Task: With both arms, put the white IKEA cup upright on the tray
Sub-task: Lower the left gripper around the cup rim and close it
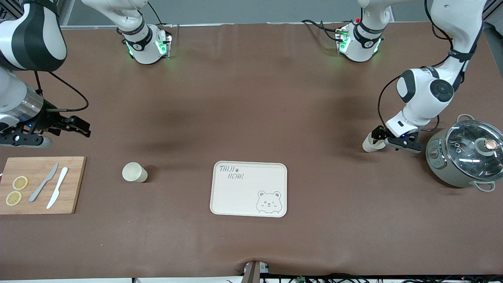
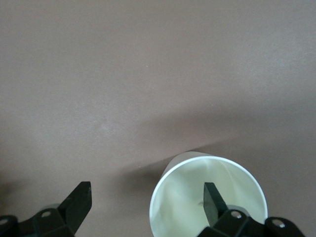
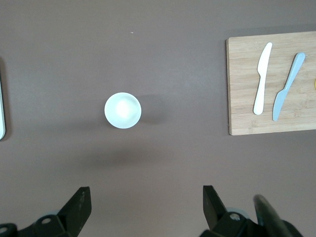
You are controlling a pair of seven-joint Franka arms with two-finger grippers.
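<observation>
Tray point(image 1: 235, 196) first: we see the cream tray with its bear face and "TAIJI BEAR" lettering lying flat on the brown counter point(image 1: 251, 98), nearest the front camera and bare. Toward the right arm's end sits a wooden cutting board point(image 1: 70, 184) carrying two lemon slices point(image 1: 16, 190), a grey knife point(image 1: 43, 182) and a white knife point(image 1: 57, 187). Between board and tray, slightly farther from the camera, one white cup point(image 1: 134, 172) stands upright, untouched. We find the right gripper point(image 1: 80, 127) hanging in the air over bare counter just past the board, jaws spread wide and holding nothing. Farther back, toward the left arm's end, a second white cup point(image 1: 371, 143) stands beside a lidded grey cooker pot point(image 1: 463, 155). The left gripper point(image 2: 147, 200) is down at this cup with its jaws wide: one finger point(image 2: 212, 200) reaches inside the mouth, the other stays outside the wall, not yet clamped.
</observation>
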